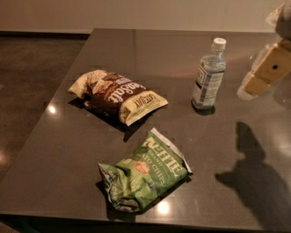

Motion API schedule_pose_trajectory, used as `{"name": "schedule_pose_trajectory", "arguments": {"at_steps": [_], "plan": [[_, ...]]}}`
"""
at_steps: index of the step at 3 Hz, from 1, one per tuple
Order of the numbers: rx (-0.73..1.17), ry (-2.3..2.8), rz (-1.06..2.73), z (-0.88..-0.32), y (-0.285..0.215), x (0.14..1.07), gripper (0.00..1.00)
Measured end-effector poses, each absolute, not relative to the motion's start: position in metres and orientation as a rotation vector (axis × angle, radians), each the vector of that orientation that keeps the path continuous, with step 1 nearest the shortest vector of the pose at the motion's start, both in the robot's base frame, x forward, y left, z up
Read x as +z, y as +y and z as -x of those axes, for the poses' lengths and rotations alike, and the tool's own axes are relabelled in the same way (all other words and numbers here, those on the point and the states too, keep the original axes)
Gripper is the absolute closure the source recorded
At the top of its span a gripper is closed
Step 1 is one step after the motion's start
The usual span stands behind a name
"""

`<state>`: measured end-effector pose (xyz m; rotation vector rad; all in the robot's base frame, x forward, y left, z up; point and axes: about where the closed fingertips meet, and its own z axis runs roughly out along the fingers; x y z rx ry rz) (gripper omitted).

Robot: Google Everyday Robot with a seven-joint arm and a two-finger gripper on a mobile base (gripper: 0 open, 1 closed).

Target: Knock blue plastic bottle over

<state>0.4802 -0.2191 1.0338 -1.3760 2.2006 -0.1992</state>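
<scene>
Approach step: bottle [208, 75] stands upright on the table [136, 45], far right part, not knocked over yet. Gripper [268, 68] hangs beside it at the view's right edge, apart from it. It's spread open. The next move probably calls for bringing the open fingers around the bottle's middle to grip it.

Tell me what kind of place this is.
Likely an office break area: dark glossy table, brown chip bag, green chip bag, upright blue plastic bottle, bare wall behind. The hand hovers at the right edge, apart from the bottle.
</scene>
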Motion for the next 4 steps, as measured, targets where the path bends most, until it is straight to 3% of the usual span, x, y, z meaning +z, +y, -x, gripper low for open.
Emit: {"name": "schedule_pose_trajectory", "arguments": {"at_steps": [2,4], "plan": [[-0.158,2.226,1.159,-0.538,-0.233,0.991,0.0],[-0.033,2.217,1.099,-0.571,-0.215,0.956,0.0]]}}
